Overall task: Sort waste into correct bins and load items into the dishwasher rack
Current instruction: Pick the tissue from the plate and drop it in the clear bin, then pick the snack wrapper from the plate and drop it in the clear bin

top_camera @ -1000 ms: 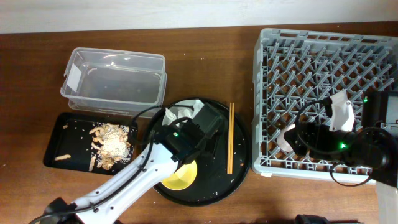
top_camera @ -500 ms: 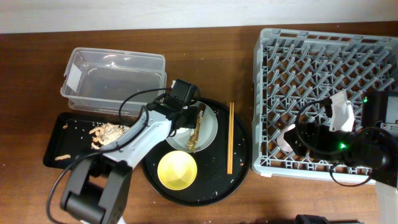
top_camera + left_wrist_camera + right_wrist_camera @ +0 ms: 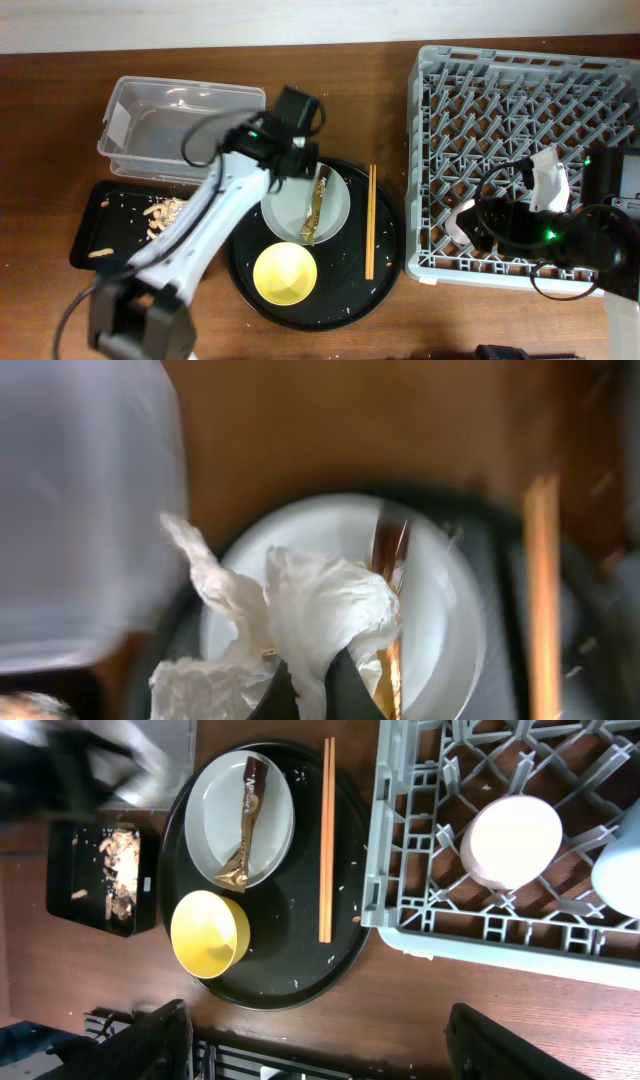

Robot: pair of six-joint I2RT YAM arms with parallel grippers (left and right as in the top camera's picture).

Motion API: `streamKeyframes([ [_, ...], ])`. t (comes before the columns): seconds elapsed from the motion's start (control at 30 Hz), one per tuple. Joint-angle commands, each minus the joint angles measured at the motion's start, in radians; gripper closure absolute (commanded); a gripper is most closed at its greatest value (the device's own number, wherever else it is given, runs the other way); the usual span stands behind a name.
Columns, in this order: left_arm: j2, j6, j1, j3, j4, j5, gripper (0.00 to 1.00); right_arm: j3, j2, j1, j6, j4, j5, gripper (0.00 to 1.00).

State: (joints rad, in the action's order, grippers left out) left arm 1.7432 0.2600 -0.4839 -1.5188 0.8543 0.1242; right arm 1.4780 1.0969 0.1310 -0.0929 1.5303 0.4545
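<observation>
My left gripper [image 3: 312,678] is shut on the crumpled white tissue [image 3: 325,605], holding it above the grey-green plate [image 3: 335,205] beside the clear tub [image 3: 180,130]. The brown-and-gold wrapper [image 3: 316,205] lies on the plate. The yellow bowl [image 3: 285,272] and the chopsticks [image 3: 371,222] sit on the round black tray [image 3: 385,275]. Food scraps [image 3: 165,215] lie in the shallow black tray [image 3: 95,240]. My right gripper [image 3: 315,1045] hangs open over the grey rack [image 3: 520,100], where a pink cup [image 3: 512,842] and a blue cup [image 3: 620,870] stand upside down.
The left arm [image 3: 215,215] crosses the black tray's right end and the round tray's left side. The right arm [image 3: 560,235] covers the rack's front right part. Bare wooden table [image 3: 340,90] shows between the tub and the rack.
The left gripper has closed on the tissue and carried it off the plate toward the tub, uncovering the plate and wrapper. The right arm has not moved.
</observation>
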Motion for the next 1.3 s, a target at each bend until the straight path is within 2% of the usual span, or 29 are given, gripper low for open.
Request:
streamKeyframes([
  [0.0, -0.041, -0.031, 0.058, -0.036, -0.006, 0.239, 1.0, -0.004, -0.001, -0.006, 0.011, 0.0, 0.005, 0.17],
  [0.07, -0.013, -0.056, 0.146, -0.034, -0.069, 0.22, 0.99, -0.004, -0.001, -0.006, 0.011, 0.0, 0.005, 0.17],
  [0.13, 0.034, -0.076, 0.218, -0.034, -0.109, 0.181, 0.83, -0.004, -0.001, -0.006, 0.011, 0.0, 0.005, 0.17],
  [0.17, 0.055, -0.076, 0.243, -0.034, -0.127, 0.165, 0.62, -0.004, -0.001, -0.006, 0.011, 0.0, 0.005, 0.17],
  [0.2, 0.072, -0.076, 0.266, -0.034, -0.147, 0.159, 0.28, -0.004, -0.001, -0.006, 0.011, 0.001, 0.005, 0.17],
  [0.27, 0.076, -0.076, 0.293, -0.036, -0.159, 0.121, 0.19, -0.004, -0.001, -0.006, 0.011, 0.007, 0.005, 0.17],
  [0.33, 0.061, -0.076, 0.298, -0.064, -0.135, 0.01, 0.16, -0.004, -0.001, -0.006, 0.012, 0.016, 0.005, 0.17],
  [0.4, 0.043, -0.076, 0.279, -0.096, -0.057, -0.146, 0.19, -0.004, -0.001, -0.006, 0.027, 0.019, 0.005, 0.17],
  [0.47, 0.029, -0.079, 0.223, -0.096, 0.047, -0.267, 0.27, -0.004, -0.001, -0.006, 0.034, 0.019, 0.005, 0.17],
  [0.6, 0.06, -0.12, 0.053, -0.027, 0.113, -0.235, 0.27, -0.004, -0.001, -0.006, 0.034, 0.019, 0.004, 0.17],
  [0.77, 0.14, -0.12, -0.075, 0.114, 0.035, -0.172, 0.29, -0.004, -0.001, -0.006, 0.034, 0.019, 0.004, 0.16],
  [0.87, 0.196, -0.12, -0.085, 0.147, -0.028, -0.161, 0.39, -0.004, -0.001, -0.006, 0.034, 0.019, 0.005, 0.16],
  [0.93, 0.237, -0.12, -0.085, 0.147, -0.052, -0.161, 0.52, -0.004, -0.001, -0.006, 0.034, 0.021, 0.005, 0.16],
  [1.0, 0.261, -0.121, -0.085, 0.147, -0.063, -0.16, 0.69, -0.004, -0.001, -0.006, 0.034, 0.026, 0.005, 0.16],
  [1.03, 0.261, -0.132, -0.084, 0.145, -0.059, -0.161, 0.89, -0.004, -0.001, -0.006, 0.034, 0.026, 0.005, 0.17],
  [1.07, 0.255, -0.134, -0.083, 0.132, -0.039, -0.161, 1.0, -0.004, -0.001, -0.006, 0.034, 0.026, 0.005, 0.16],
  [1.17, 0.213, -0.134, -0.072, 0.016, 0.093, -0.152, 1.0, -0.004, -0.001, -0.006, 0.034, 0.025, 0.004, 0.16],
  [1.27, 0.145, -0.118, -0.021, -0.128, 0.217, -0.045, 1.0, -0.004, -0.001, -0.006, 0.034, 0.026, 0.005, 0.16],
])
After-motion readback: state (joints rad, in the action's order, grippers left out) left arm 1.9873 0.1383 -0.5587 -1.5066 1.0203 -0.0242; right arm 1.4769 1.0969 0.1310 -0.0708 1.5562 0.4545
